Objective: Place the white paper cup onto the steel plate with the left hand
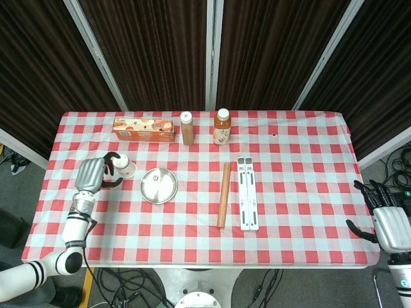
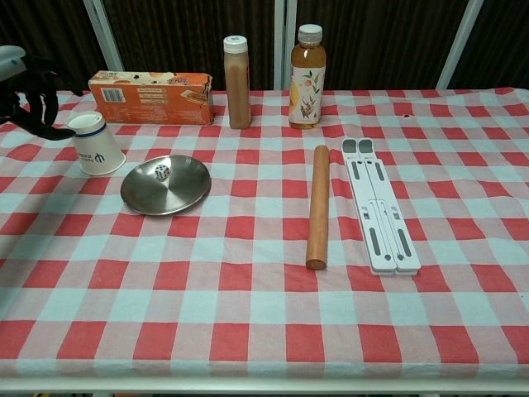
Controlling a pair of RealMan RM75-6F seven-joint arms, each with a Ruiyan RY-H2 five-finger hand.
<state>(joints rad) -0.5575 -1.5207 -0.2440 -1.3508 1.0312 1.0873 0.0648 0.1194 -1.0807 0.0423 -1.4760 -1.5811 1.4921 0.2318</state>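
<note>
Right now the left hand is next to the white paper cup, on the side away from the steel plate. Its fingers are spread and curved toward the cup, but they hold nothing. The cup stands upside down on the table, just beside the plate. So I think the reach is on and the grab is not yet done.

Next the hand needs to close around the cup, lift it, and carry it sideways onto the plate. It looks like a short trip.

An orange box sits behind the cup, near enough to bump. A brown bottle, a juice bottle, a wooden rolling pin and a white stand are well apart from it.

The right hand rests off the table edge, fingers spread, holding nothing.
</note>
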